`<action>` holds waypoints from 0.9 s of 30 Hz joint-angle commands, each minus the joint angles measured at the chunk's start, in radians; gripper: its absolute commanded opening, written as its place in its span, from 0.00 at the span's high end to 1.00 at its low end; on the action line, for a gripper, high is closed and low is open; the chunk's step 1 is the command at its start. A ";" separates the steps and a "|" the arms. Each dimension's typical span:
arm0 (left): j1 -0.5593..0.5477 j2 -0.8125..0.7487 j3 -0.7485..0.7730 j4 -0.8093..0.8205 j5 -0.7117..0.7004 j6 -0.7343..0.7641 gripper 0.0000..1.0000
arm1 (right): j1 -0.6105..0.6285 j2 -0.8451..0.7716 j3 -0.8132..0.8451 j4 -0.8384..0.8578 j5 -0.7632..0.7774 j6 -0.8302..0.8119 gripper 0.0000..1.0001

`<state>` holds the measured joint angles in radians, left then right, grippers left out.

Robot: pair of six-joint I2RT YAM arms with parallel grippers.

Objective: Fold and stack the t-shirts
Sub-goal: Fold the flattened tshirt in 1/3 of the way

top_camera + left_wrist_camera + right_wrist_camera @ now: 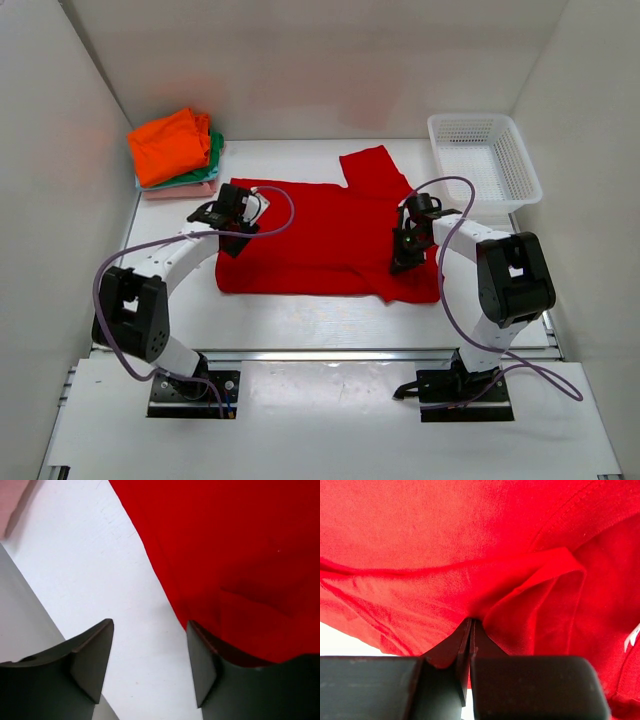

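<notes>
Red t-shirt (310, 250) spread, creased; right end effector (471, 622) pinches it, left end effector (150, 625) wide

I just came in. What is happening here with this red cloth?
Two arms are working on a red t-shirt spread on the table. The right end effector is shut on a fold near its right side; the left end effector is open at its left edge. A folded stack, orange on top, lies at the far left.
</notes>
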<state>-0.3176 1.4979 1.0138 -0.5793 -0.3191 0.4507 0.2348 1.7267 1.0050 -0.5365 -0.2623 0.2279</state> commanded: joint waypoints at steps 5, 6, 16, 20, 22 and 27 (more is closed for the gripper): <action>0.055 0.114 0.170 -0.054 -0.045 -0.139 0.26 | -0.017 0.066 -0.025 -0.036 0.167 -0.059 1.00; 0.055 0.107 0.175 -0.069 -0.020 -0.186 0.29 | -0.022 0.066 -0.035 -0.031 0.163 -0.062 1.00; -0.015 -0.100 -0.115 -0.119 0.182 -0.478 0.40 | -0.002 0.111 -0.016 -0.019 0.147 -0.041 1.00; 0.022 -0.099 -0.155 -0.113 0.313 -0.599 0.45 | -0.003 0.128 -0.006 -0.023 0.143 -0.041 0.99; 0.002 -0.123 -0.187 -0.096 0.327 -0.659 0.50 | -0.008 0.125 -0.005 -0.022 0.138 -0.039 1.00; 0.003 -0.197 -0.288 -0.045 0.339 -0.872 0.58 | -0.008 0.129 -0.005 -0.017 0.130 -0.038 1.00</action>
<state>-0.3176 1.3727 0.7753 -0.6643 -0.0319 -0.2325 0.2329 1.7649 1.0458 -0.5770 -0.2726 0.2287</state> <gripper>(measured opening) 0.435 0.001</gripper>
